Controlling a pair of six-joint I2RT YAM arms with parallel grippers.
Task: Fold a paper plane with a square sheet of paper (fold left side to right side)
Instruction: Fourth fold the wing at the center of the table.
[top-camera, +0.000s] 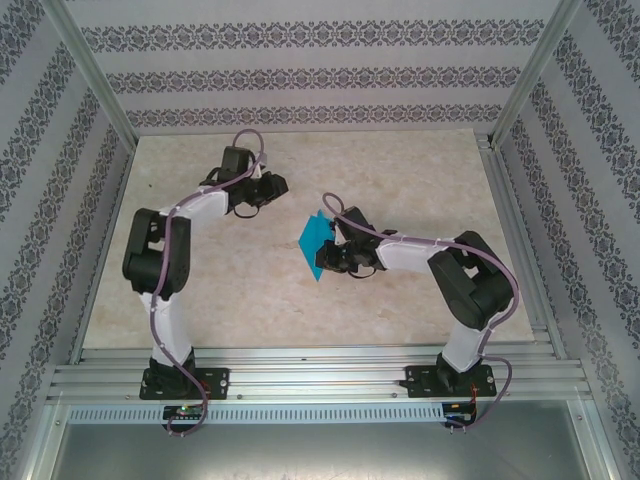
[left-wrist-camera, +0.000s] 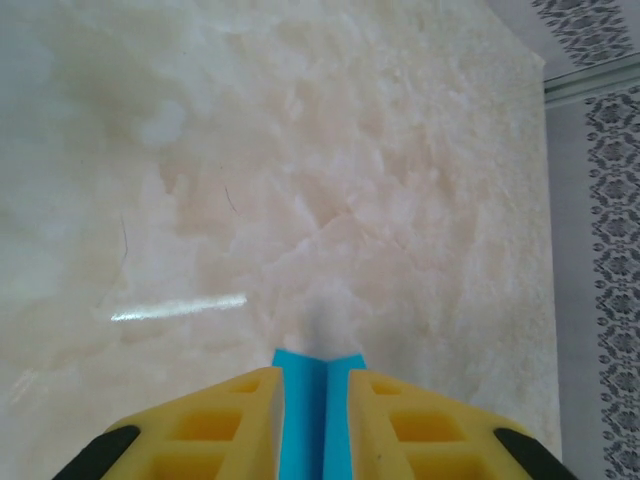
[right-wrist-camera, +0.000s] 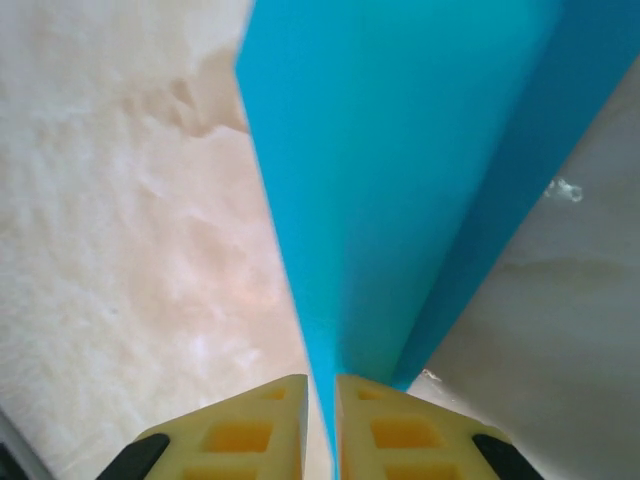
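1. One crease at least ran along the teal-blue thin paper sheet (right-wrist-camera: 400, 180), where two faces met at an angle; no winged dart showed yet.
2. The sheet (top-camera: 316, 240) sat near the middle of the pale marbled tabletop (top-camera: 420, 170), pinched in the right gripper (right-wrist-camera: 320, 385) between nearly closed jaws.
3. The left gripper (top-camera: 268, 189) hung well apart, nearer the far edge, jaws narrowly parted on nothing I could name.
4. By my judgement it was past the early folds: the nose was shaped, the wing folds remained.

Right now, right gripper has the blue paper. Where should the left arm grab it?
The square sheet of paper stands creased in the right gripper, its free part sticking out leftward. Likely best: left gripper pinches that outer edge across the crease, coming from the left.
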